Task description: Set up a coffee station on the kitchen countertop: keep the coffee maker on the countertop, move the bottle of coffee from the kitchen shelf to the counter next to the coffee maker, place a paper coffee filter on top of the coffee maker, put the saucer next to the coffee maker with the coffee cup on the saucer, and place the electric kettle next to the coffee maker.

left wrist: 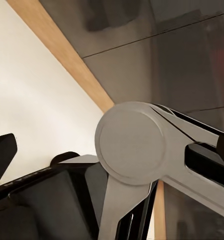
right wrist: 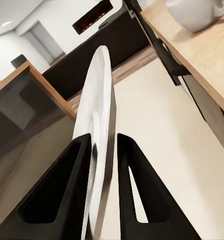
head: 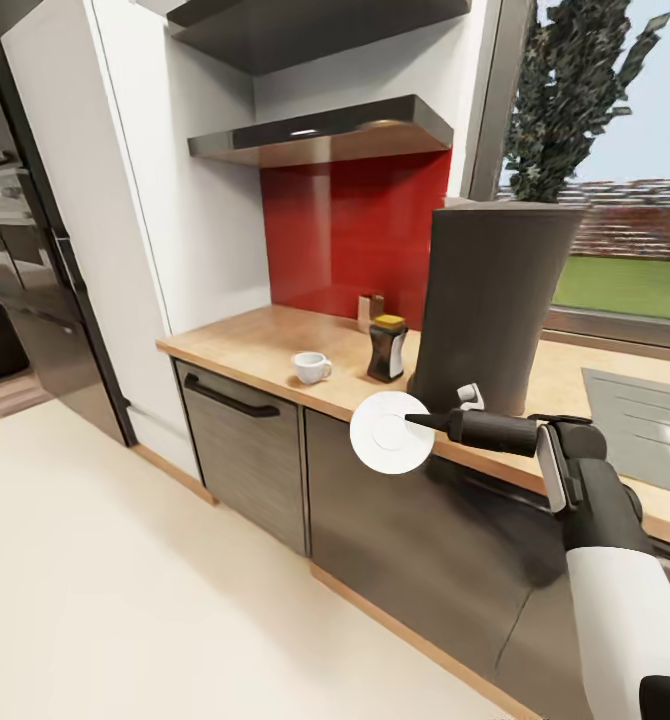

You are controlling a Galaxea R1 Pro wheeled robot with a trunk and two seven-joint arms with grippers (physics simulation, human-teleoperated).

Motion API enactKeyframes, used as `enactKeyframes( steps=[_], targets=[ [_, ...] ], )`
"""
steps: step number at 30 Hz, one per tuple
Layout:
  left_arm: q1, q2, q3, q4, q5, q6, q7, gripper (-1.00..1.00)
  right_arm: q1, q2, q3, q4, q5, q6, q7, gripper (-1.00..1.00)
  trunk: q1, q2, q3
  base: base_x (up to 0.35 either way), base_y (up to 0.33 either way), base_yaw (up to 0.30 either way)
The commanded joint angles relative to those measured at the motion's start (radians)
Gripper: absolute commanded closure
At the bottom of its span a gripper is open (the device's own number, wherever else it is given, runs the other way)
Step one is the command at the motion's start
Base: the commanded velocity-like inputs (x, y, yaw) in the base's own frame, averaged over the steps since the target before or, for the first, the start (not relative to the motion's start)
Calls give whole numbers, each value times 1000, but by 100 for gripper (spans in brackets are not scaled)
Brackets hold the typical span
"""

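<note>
Right hand (head: 413, 421) pinches one white saucer (head: 391, 431) by its rim, held on edge in front of the worktop (head: 265, 345) front, face toward the head camera. Right wrist view adds what the head view lacks: two dark fingers (right wrist: 66, 190) pressed on either side of the thin saucer (right wrist: 99, 140) edge, with floor beyond.

Left hand: left wrist view gives a grey round joint and dark housing over the floor and cabinet base; cannot tell whether the fingers are spread or closed.

On the worktop, head view: one coffee cup (head: 310, 367) at about 10 o'clock from the saucer, handle to its right, also seen in the right wrist view (right wrist: 197, 12). One bottle of coffee (head: 387, 348), dark with yellow lid, at 12 o'clock from the saucer, just beside a large dark coffee maker. One small tan item stands behind the bottle against the red backsplash (head: 355, 235); too small to identify. Two shelves (head: 325, 130) above. One sink (head: 640, 420) at 3 o'clock.
</note>
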Motion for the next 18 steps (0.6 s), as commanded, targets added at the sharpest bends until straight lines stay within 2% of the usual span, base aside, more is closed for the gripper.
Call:
enactKeyframes(
  steps=[1,18],
  targets=[
    [0,0,-8,0,8,-4,-1,-100,-1,0,0,0,-4,11,2,100,0,-1,-1,122,238,-163],
    [0,-1,-10,0,9,1,-1,-100,-1,1,0,1,-3,11,2,100,0,-1,-1,67,79,-264]
  ],
)
